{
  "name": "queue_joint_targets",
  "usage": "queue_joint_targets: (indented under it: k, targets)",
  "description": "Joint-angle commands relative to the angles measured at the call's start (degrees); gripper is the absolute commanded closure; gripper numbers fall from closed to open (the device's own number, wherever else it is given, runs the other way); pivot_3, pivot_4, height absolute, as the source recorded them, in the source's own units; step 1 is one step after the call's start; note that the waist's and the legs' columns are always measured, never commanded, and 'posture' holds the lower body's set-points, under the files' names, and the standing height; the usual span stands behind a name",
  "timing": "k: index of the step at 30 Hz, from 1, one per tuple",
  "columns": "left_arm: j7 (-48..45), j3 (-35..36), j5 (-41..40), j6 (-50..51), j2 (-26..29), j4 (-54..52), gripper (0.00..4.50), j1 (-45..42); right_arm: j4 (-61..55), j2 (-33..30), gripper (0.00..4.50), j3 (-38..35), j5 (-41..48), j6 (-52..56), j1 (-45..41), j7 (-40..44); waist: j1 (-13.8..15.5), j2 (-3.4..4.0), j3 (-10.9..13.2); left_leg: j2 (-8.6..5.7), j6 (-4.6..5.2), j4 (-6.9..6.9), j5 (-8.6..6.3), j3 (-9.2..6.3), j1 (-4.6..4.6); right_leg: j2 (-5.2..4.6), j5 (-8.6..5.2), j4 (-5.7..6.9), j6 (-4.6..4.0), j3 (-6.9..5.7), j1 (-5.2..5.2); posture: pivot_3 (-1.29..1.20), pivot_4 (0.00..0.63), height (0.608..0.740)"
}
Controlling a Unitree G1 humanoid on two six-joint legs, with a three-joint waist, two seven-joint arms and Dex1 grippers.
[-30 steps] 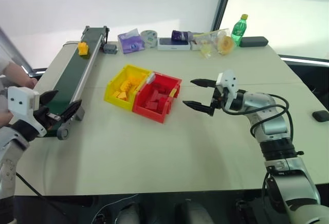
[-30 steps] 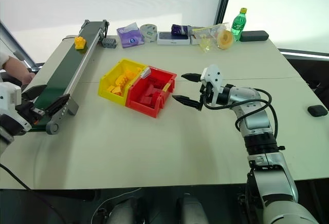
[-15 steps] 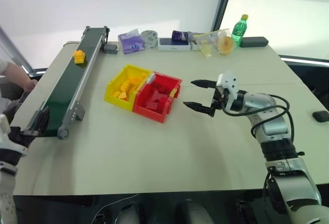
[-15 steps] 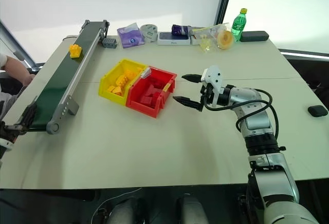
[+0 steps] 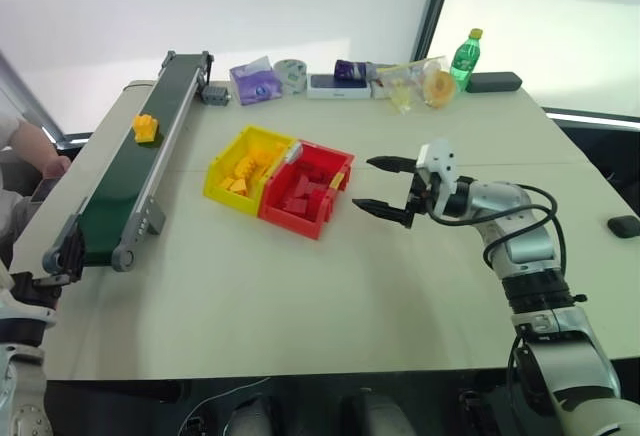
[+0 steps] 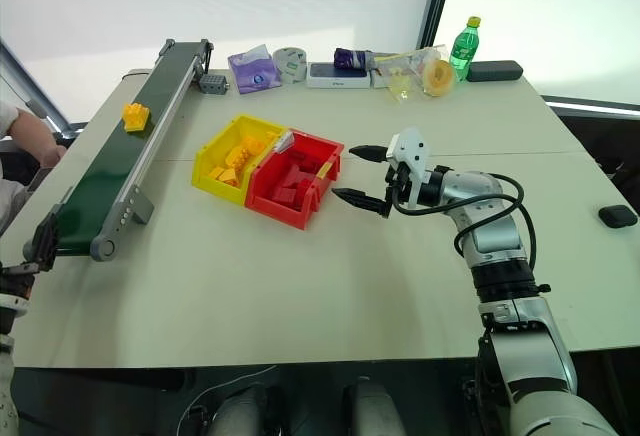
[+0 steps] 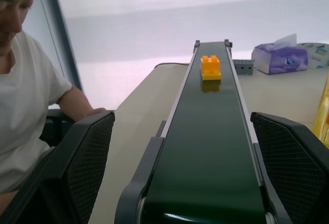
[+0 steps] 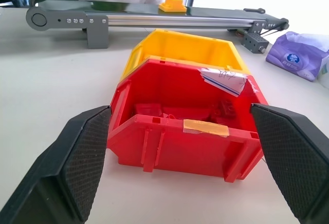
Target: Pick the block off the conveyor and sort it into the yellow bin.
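Your block [image 5: 146, 127] sits upright, studs up, on the conveyor [image 5: 130, 178], in the belt's far half and along the desk's left edge. Nothing touches it, so the pick is not yet made and the whole task is ahead of you.

At the belt's near end, by the desk's near-left corner, waits your left gripper [image 7: 180, 167]. Its jaws stand wide open and empty, one finger on each side of the belt end, and the wrist view looks straight up the belt at the block. That reads as a catching stance: I judge you only need the block to come within reach, then close.

The yellow bin [image 5: 225, 156] lies near the middle of the desk, well apart from the block, joined to the red bin [image 5: 335, 181] on its right. It already holds several yellow pieces, so earlier sorting looks done; this block is what is left.

Your right gripper [image 5: 392, 188] hovers just to the right of the red bin, jaws open, holding nothing, pointing at the bins.

A person [image 7: 25, 80] sits beyond the desk's left edge, a hand [image 5: 52, 166] near the conveyor. Bags, a tissue pack and a green bottle [image 5: 464, 56] line the far edge.
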Motion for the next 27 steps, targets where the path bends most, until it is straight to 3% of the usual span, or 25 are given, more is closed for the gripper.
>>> queue_joint_targets:
  k: [1, 15, 21, 27]
  targets:
    - [0.30, 0.10, -0.60, -0.17, 1.72, -0.37, 0.03, -0.98, -1.57, -0.28, 0.00, -1.09, 0.67, -0.34, -1.28, 0.07, 0.00, 0.00, 0.00, 0.00, 0.00, 0.00, 0.00, 0.00, 0.00, 0.00, 0.00, 0.00, 0.00, 0.00, 0.00, 0.00, 0.150, 0.740]
    - [0.77, -1.91, -1.21, 3.86, 5.71, 1.76, 0.03, -4.98, -5.18, 0.93, 0.00, -2.43, 5.49, 1.44, 0.28, 1.09, -0.05, 0.00, 0.00, 0.01, 0.00, -0.01, 0.00, 0.01, 0.00, 0.01, 0.00, -0.01, 0.00, 0.00, -0.01, 0.00, 0.150, 0.740]
    - [5.07, -2.55, -2.15, 16.06, 11.36, 3.52, 0.03, -10.95, -10.97, 0.78, 0.00, -1.40, 10.40, 7.96, 1.05, 3.94, 0.15, 0.00, 0.00, 0.01, 0.00, 0.00, 0.00, -0.03, 0.00, 0.02, 0.00, 0.01, 0.00, -0.01, 0.00, 0.00, 0.150, 0.740]
    - [3.53, -8.69, -1.26, 26.64, 18.32, 10.67, 0.03, -20.29, -10.97, 2.16, 0.00, -0.04, 9.48, 8.90, 0.49, 3.24, 0.28, -0.01, 0.00, 0.00, -0.01, -0.01, 0.01, -0.03, 0.00, 0.02, 0.00, 0.01, 0.00, -0.05, 0.01, 0.00, 0.150, 0.740]
